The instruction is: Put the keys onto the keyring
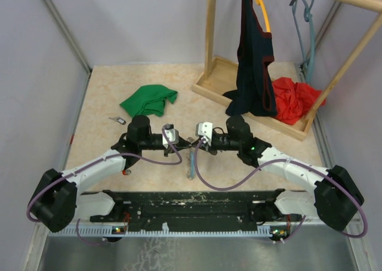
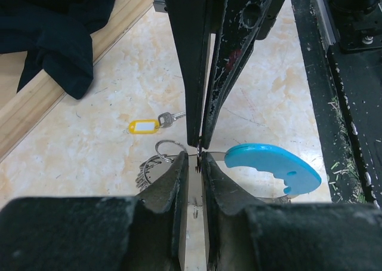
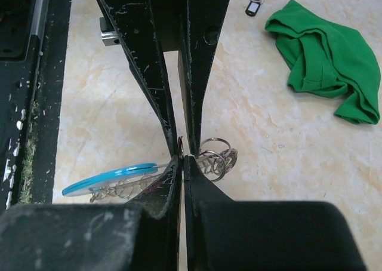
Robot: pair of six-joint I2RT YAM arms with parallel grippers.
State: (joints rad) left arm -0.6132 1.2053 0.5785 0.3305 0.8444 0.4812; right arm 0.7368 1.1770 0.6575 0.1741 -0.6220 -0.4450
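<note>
Grippers meet tip to tip over the middle of the table (image 1: 107,104), in front of both arm bases.

Right gripper (image 3: 182,159): jaws pressed fully together. Its tips sit at the metal of the keyring (image 1: 191,163). Whether any link is actually pinched between them cannot be told.

Left gripper (image 2: 197,162): fingers nearly together, with only a thin slit between them. A small dark bit of metal shows at the tips. Cannot tell whether it is clamping or released.

Keyring position: right at the joined fingertips. The light blue band (image 2: 271,165) runs off to one side toward the arm bases, and silvery chain (image 3: 122,190) shows just beneath it. A cluster of small split rings (image 3: 215,159) sits on the opposite side of the tips, touching or just beside them.

Keys:
- The yellow-headed key (image 2: 143,126) lies flat on the table near the split rings, not on the loop.
- The dark-headed key (image 3: 253,7) lies well apart, just beside the green cloth (image 3: 328,56).

Far right: a dark garment (image 1: 253,62) hangs on the wooden rack (image 1: 212,26), with a red cloth (image 1: 292,98) bunched at its base.
</note>
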